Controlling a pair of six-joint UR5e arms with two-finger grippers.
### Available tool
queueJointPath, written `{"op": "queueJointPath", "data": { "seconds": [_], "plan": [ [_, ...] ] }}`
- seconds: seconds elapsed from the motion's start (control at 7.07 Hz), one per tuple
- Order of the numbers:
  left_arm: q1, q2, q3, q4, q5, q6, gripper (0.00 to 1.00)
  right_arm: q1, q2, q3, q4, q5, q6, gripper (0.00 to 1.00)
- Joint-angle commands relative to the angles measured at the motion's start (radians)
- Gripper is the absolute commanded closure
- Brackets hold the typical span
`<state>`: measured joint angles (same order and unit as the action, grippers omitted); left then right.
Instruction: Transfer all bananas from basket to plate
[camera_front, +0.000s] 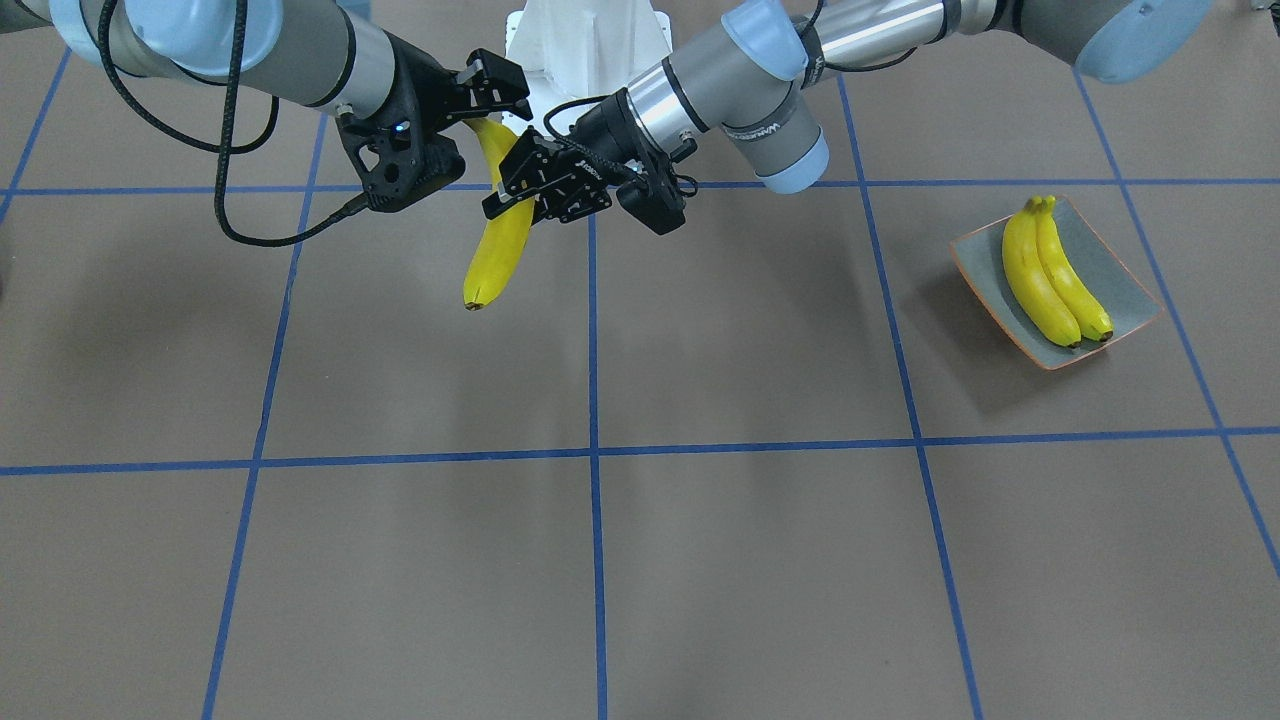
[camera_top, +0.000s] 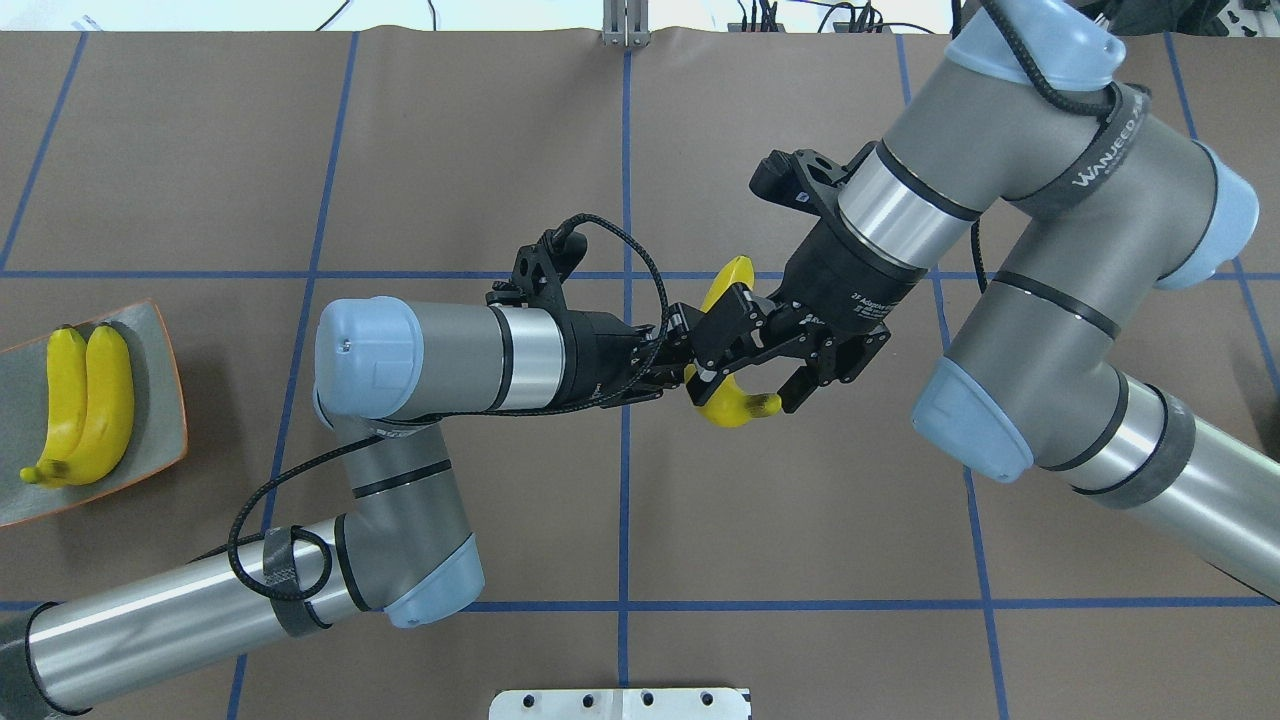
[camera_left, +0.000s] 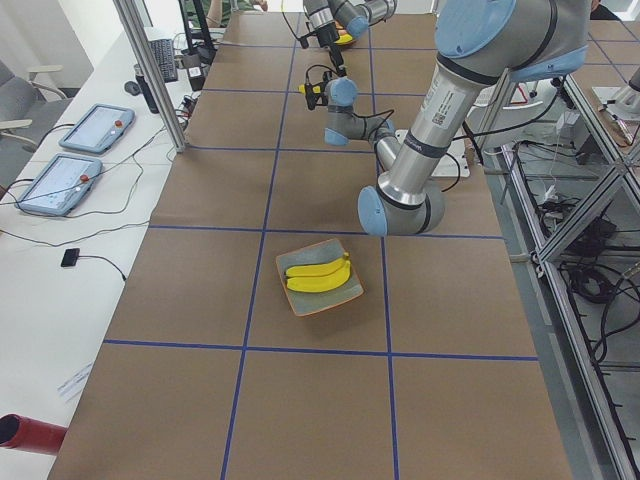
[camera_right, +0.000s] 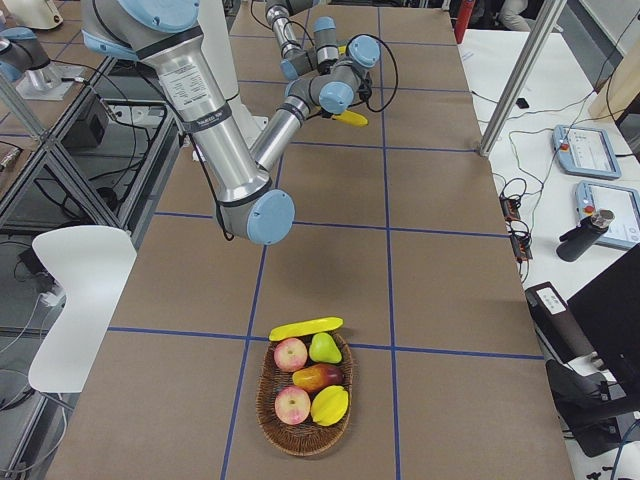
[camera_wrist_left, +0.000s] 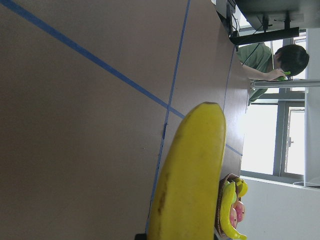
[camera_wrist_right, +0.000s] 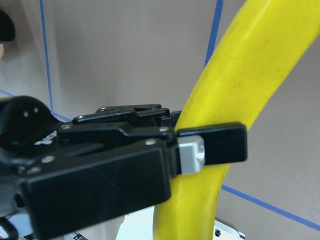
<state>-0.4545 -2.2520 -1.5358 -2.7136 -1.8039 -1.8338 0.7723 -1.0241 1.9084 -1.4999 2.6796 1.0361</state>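
Observation:
One banana (camera_front: 498, 250) hangs over the table's middle, near the robot's base. My left gripper (camera_front: 527, 187) is shut on its middle; the right wrist view shows a pad (camera_wrist_right: 192, 156) pressed to the yellow skin (camera_wrist_right: 250, 75). My right gripper (camera_top: 752, 362) stands open around the same banana (camera_top: 735, 405), its jaws apart from the fruit. Two bananas (camera_front: 1045, 275) lie side by side on the grey-green plate (camera_front: 1115, 265), far to my left (camera_top: 160, 340). The basket (camera_right: 268, 400) sits at the table's right end, with another banana (camera_right: 305, 328) across its far rim.
The wicker basket also holds apples (camera_right: 291, 353), a pear (camera_right: 323, 347) and other fruit. Both forearms cross the middle of the brown table with blue grid lines (camera_front: 594, 455). A person sits beyond the table's far end (camera_wrist_left: 270, 62).

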Motion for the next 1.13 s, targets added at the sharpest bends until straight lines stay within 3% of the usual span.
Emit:
{"op": "queueJointPath", "data": {
  "seconds": [0.0,0.28,0.57,0.99],
  "plan": [
    [-0.004,0.006,0.003,0.002,-0.014,0.004,1.00,0.056,-0.004,0.001,0.010,0.012,0.030,0.00],
    [-0.032,0.031,-0.012,0.000,-0.012,-0.013,1.00,0.143,-0.023,0.001,0.009,0.011,0.032,0.00],
    [-0.122,0.211,-0.117,0.003,-0.012,-0.106,1.00,0.250,-0.060,-0.005,0.003,-0.003,0.033,0.00],
    [-0.258,0.464,-0.240,0.055,-0.014,-0.105,1.00,0.265,-0.119,-0.017,-0.005,-0.176,0.032,0.00]
  ]
}}
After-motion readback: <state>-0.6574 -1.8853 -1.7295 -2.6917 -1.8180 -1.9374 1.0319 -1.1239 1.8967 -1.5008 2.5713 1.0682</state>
